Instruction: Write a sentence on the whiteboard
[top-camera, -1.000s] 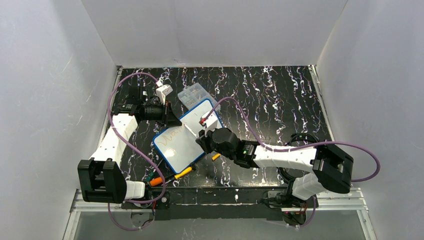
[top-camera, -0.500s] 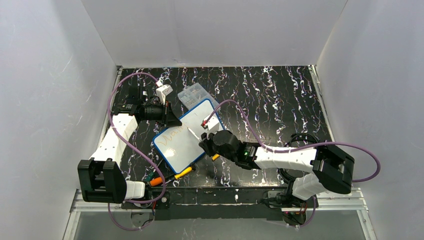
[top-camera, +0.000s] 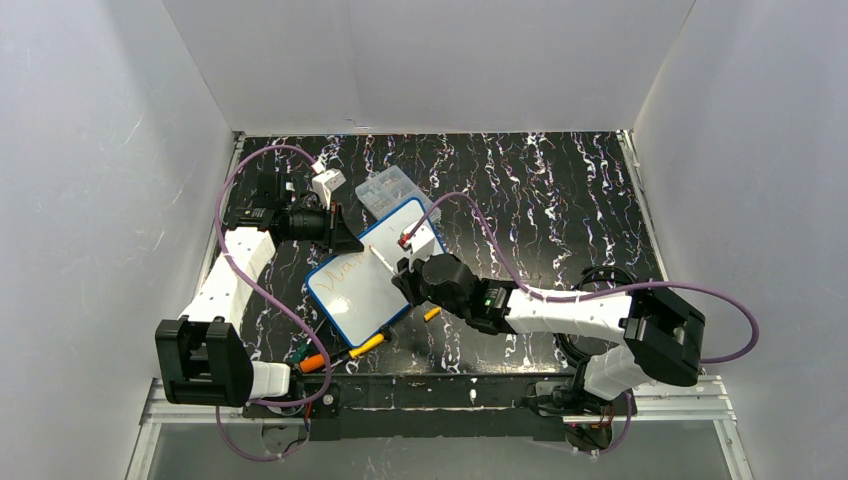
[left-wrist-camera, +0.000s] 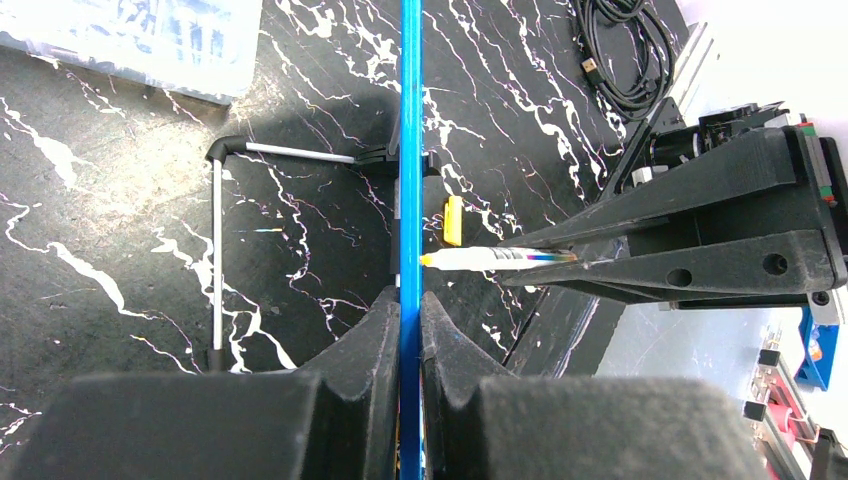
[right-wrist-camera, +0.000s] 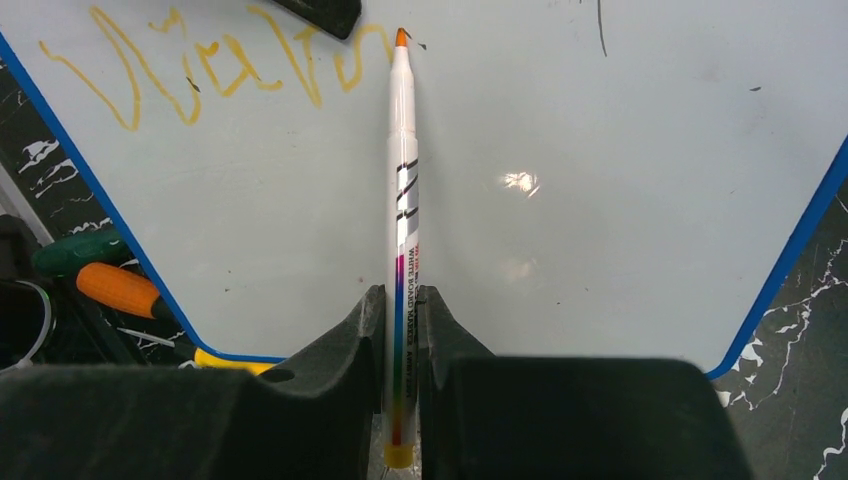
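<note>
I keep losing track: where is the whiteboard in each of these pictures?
Top external: whiteboard, slanted rectangle left of centre.
Left wrist: edge-on, a thin blue vertical line, pinched by the left gripper.
Right wrist: its white face fills most of the frame.
Shared landmark: the right gripper holding the marker to the board.

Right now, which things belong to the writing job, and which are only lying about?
In use: whiteboard, writing, marker in the right tool, left tool gripping the whiteboard's rim.
Lying about: clear box, spare pens at the near edge, black cable.
</note>
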